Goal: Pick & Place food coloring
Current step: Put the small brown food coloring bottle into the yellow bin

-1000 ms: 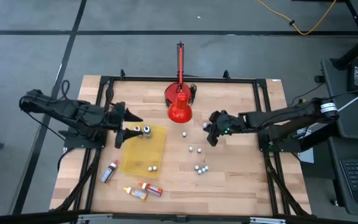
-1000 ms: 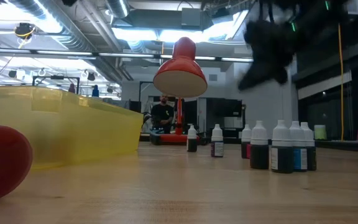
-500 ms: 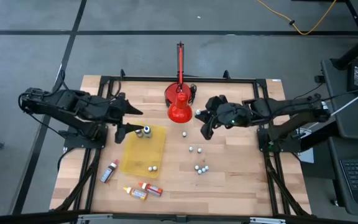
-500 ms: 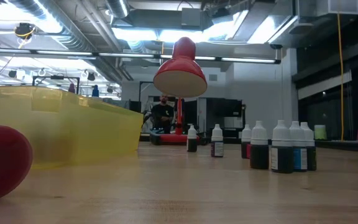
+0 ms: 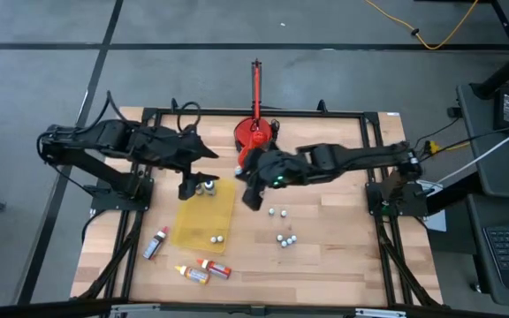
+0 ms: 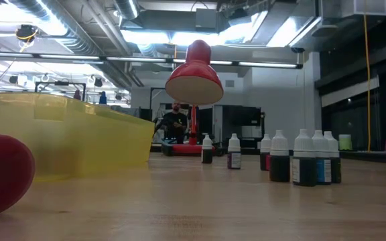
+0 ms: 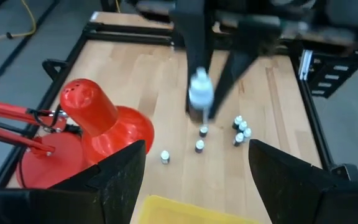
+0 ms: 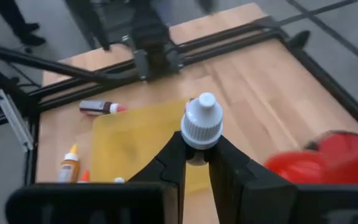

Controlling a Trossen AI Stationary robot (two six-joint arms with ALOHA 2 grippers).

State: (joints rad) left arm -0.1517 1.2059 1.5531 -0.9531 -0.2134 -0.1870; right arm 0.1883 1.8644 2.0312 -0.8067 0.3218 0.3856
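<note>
My right gripper [image 5: 250, 187] hangs above the table between the red lamp [image 5: 254, 148] and the yellow tray [image 5: 206, 216], shut on one food coloring bottle [image 8: 200, 127] with a white cap. My left gripper [image 5: 196, 170] is open over the tray's far end, with nothing between its fingers. Two bottles [image 5: 203, 186] stand in the tray's far end and two more [image 5: 215, 238] in its near end. Several others [image 5: 283, 237] stand upright on the wood right of the tray. Three [image 5: 193, 265] lie on their sides near the tray's near left corner. My right gripper pinches the bottle between its two fingers [image 8: 173, 155], on the body just under the white cap [image 8: 201, 118]. The bottle is lifted clear of the table, its cap sticking out past the fingertips. The body below the cap is hidden by the fingers.
The red desk lamp [image 7: 98, 118] stands at the table's far middle, its shade close behind my right gripper. A black frame [image 5: 365, 115] runs round the table top. In the low view the standing bottles [image 6: 307, 157] fill the right and the tray wall [image 6: 66, 134] the left.
My right gripper has risen and travelled toward the table's left, from right of the lamp to the tray's far right corner, carrying the bottle. My left gripper has lifted and drawn slightly toward the far edge, staying open.
</note>
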